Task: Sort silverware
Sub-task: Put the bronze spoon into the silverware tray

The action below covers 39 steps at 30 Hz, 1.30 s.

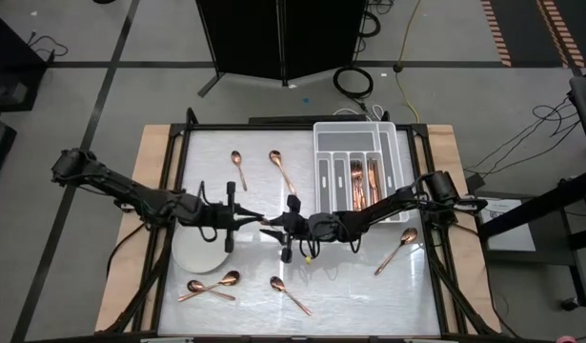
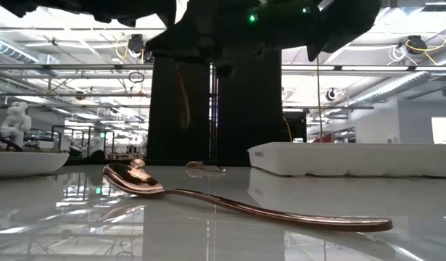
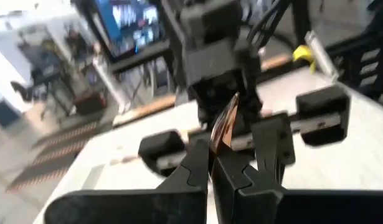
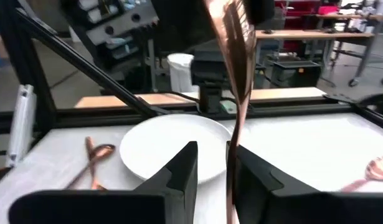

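white table [image 1: 369, 286] bearing plate [image 1: 192, 255], tray [image 1: 323, 143] and scattered spoons [image 1: 395, 250]

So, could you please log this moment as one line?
phase: mid-table handover | left hand: shut on utensil | right hand: open around it | tray: partly filled | plate: empty
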{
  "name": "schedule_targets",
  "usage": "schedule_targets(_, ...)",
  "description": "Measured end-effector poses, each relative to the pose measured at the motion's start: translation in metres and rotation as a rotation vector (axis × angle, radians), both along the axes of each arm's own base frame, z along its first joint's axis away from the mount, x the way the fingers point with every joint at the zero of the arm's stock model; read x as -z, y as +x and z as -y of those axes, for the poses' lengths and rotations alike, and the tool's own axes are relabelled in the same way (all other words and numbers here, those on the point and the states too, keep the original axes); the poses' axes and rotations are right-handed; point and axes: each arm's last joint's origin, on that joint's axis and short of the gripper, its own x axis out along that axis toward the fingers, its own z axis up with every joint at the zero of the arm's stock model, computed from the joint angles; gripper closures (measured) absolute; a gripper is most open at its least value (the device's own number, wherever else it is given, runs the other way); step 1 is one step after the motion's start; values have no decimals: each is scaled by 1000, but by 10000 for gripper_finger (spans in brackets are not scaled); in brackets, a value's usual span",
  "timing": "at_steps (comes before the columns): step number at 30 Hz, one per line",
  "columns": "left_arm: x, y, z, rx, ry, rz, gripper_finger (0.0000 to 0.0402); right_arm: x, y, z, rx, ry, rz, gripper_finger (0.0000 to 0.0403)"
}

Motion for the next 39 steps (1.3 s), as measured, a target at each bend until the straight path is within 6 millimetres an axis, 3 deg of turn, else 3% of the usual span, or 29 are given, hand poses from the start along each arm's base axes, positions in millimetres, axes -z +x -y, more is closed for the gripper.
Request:
schedule_targets(17, -2, 1, -3, -118, -80, -58, 401, 4, -1, 1, 89, -21, -43, 332)
schedule_targets(26, -1, 1, -3, -121, -83, -61, 400, 5, -2, 2, 117, -31, -45, 396)
schedule_targets(32, 0, 1, -2, -96, -81, -75, 360, 3, -2, 1, 108, -14, -46, 400)
schedule_targets(39, 6, 4, -2, -108, -62, -117, 274, 0, -3, 0, 99, 24, -31, 401)
